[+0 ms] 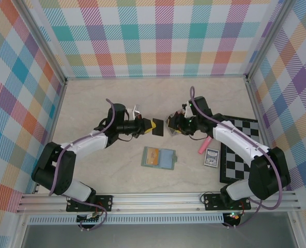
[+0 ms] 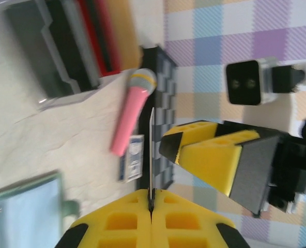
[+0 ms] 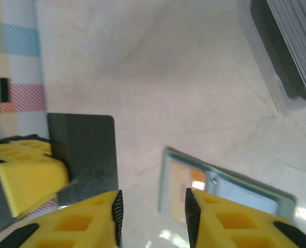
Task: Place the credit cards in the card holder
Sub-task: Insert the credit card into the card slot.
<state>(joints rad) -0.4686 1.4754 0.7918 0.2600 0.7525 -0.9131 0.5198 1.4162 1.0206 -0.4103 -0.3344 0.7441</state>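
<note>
Above the middle of the pale desk (image 1: pixel 91 103), a thin black plastic card (image 1: pixel 157 128) is clamped by 1 edge in the closed left hand (image 2: pixel 151 202). The right hand (image 3: pixel 152 219) is held just beside it, jaws apart, nothing between them. A hand-to-hand pass is judged to be the step. Next, the card must be lined up with a slot of the sage-green soft bifold card holder (image 1: pixel 158 158), laid open nearer the bases, long axis left-to-right. The card is held roughly level, pointing at the right hand.

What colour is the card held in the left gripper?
Black. The card in the left gripper shows best in the right wrist view.
</note>
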